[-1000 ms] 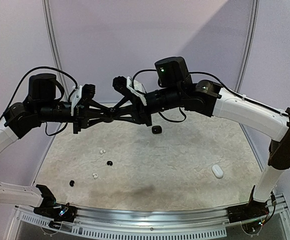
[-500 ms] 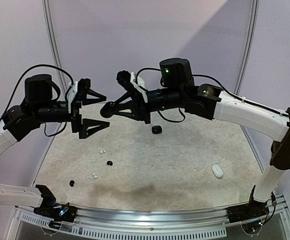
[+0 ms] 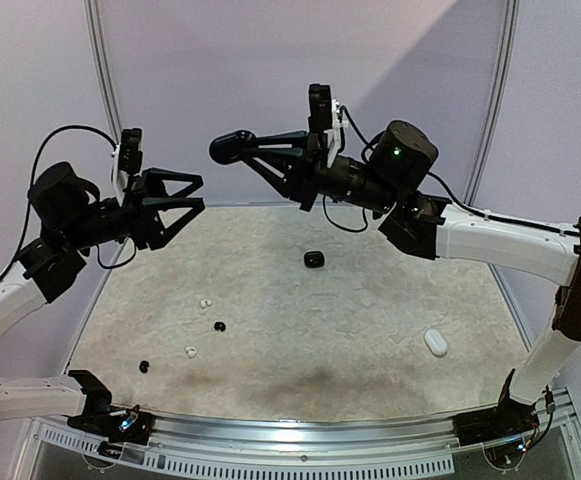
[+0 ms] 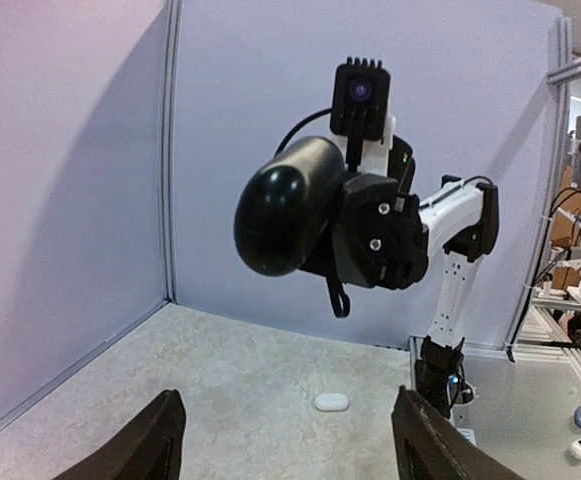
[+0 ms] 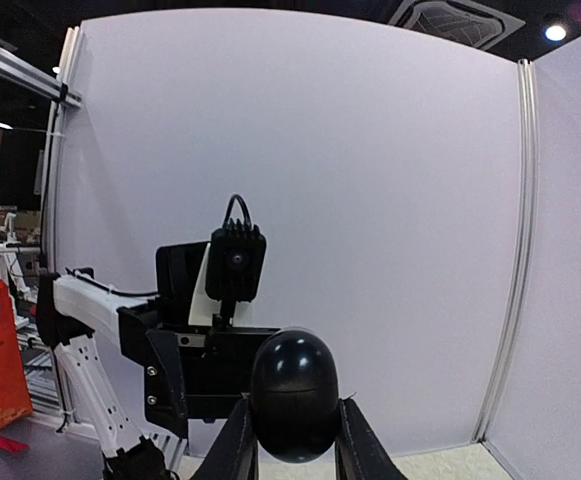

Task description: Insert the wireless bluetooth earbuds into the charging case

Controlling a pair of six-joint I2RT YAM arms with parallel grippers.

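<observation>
Since a second ago the two arms have parted: both sets of fingers met on one case over the table's middle then; now the left has let go and drawn back to its own side, and the right has carried the case higher

Table [image 3: 370, 310]: pale speckled top, walled by lilac panels

Right arm: stretched in from the right, raised well above the table. Right gripper [image 3: 238, 150] clamped on the black case [image 3: 228, 148], one finger on each flank, rounded end poking out past the tips. My right wrist view shows the same squeeze [image 5: 293, 395]; from the left wrist the case [image 4: 285, 205] hangs in mid-air facing me

Left arm: pulled in on the left, also held high. Left gripper [image 3: 202, 194] spread wide with nothing between the fingers [image 4: 155, 435], tips aimed at the case but well apart from it

White case [image 3: 436, 343]: lying flat near the right front of the table

Dark lump [image 3: 314, 260]: on the table below the right gripper; too small for me to tell what it is

Earbuds all loose on the left front of the table, none in a case: white earbuds [image 3: 191, 352] in two spots, black earbuds [image 3: 219, 326] between and nearer the front edge
</observation>
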